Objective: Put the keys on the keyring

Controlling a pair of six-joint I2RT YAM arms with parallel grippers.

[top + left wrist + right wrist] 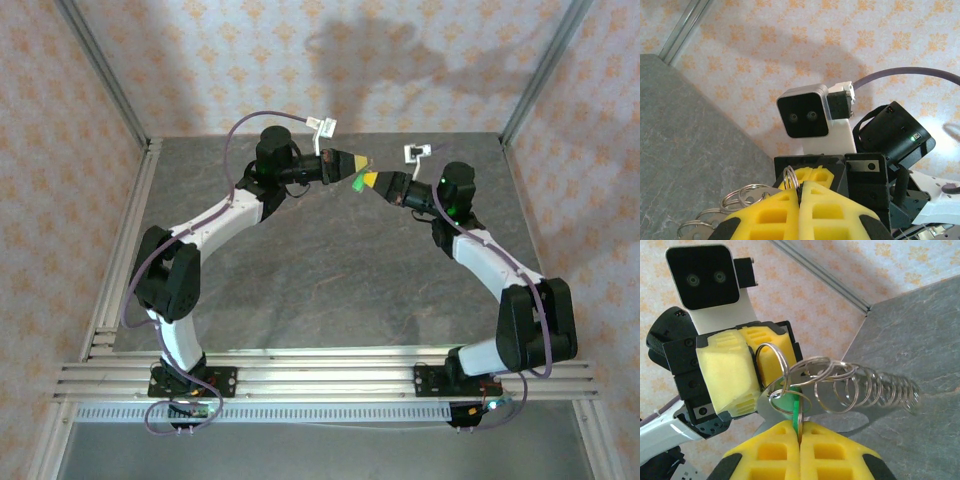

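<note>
My two grippers meet tip to tip above the far middle of the table. The left gripper (350, 163) (800, 186) is shut on the keyring (789, 178), a silver split ring standing up from between its yellow fingers. In the right wrist view that keyring (771, 356) sticks out of the left gripper (754, 371). The right gripper (372, 180) (800, 424) is shut on the keys (798, 407), a flat metal blade with a green head. The keyring passes through a small ring on the keys. A chain of several linked silver rings (867, 387) (737, 197) hangs off sideways.
The grey stone-look table (330, 270) lies below both grippers. Aluminium rails (320, 372) cross the near edge, and frame posts (125, 230) run up the left and right sides. Patterned walls (300, 60) close the back and sides.
</note>
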